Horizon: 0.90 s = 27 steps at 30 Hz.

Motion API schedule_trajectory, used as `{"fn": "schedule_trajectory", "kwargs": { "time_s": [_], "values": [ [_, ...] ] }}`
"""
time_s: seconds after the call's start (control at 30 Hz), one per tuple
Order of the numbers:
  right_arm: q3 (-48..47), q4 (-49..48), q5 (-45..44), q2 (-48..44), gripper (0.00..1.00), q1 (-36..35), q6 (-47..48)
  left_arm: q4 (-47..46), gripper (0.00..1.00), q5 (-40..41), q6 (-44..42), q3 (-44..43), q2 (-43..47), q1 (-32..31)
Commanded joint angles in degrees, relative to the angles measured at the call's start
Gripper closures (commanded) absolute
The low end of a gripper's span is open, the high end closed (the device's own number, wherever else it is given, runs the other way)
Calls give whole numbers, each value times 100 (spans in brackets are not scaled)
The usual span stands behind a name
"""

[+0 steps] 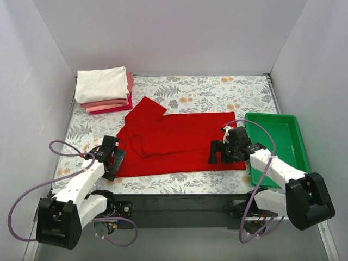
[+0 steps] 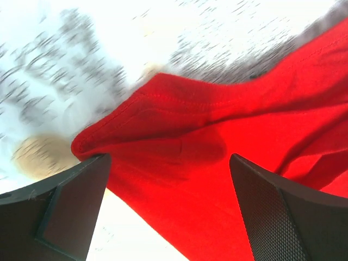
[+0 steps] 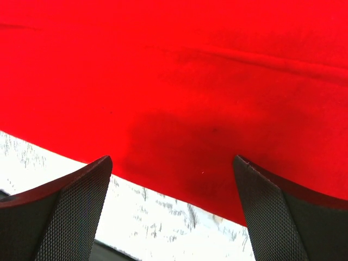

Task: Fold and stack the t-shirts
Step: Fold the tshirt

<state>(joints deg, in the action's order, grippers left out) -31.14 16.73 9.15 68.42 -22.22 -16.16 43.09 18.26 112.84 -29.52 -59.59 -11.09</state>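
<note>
1. Three t-shirts are already folded and piled at the back left corner of the worktop [image 1: 217, 87]. The white shirt [image 1: 101, 83] is on top, the salmon pink shirt [image 1: 109, 103] is under it, and the crimson shirt [image 1: 117, 109] is at the bottom. That part of the job looks done.
2. The red t-shirt [image 1: 185, 144] is the one left. It lies spread across the middle of the worktop, between the two arms. One sleeve pokes out toward the back, and some cloth is doubled over near its left end. I judge it at most part-folded, not a packet ready to stack.
3. The left hand [image 1: 115, 157] sits at the shirt's near left corner, fingers spread wide and gripping nothing. Its wrist view shows the hemmed corner lying in the gap.
4. The right hand [image 1: 216, 152] is over the near edge toward the shirt's right end, likewise fully spread and empty, with red cloth below the gap.
5. The green tray [image 1: 274, 141] stands just beside the shirt's right end, well apart from the pile.
6. Left to do, as I judge it: grip the near edge, finish the folds, and carry the red t-shirt onto the pile.
</note>
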Motion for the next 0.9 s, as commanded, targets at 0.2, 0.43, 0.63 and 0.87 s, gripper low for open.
{"fn": "schedule_trajectory", "kwargs": {
  "time_s": [0.2,0.43,0.63,0.87],
  "values": [
    [-287,1183,157,-611,2,-11,122,1289,9,265,275,-633,1125,-42],
    [-543,1157,360,-848,2,-72,78,204,7,-787,-1077,-1224,845,-86],
    [-323,1148,307,-962,2,-90,-36,-713,6,-1353,-1317,-1091,20,-1068],
    [-218,1113,219,-892,2,-90,-115,-697,16,-922,-861,-1100,-720,-2037]
  ]
}}
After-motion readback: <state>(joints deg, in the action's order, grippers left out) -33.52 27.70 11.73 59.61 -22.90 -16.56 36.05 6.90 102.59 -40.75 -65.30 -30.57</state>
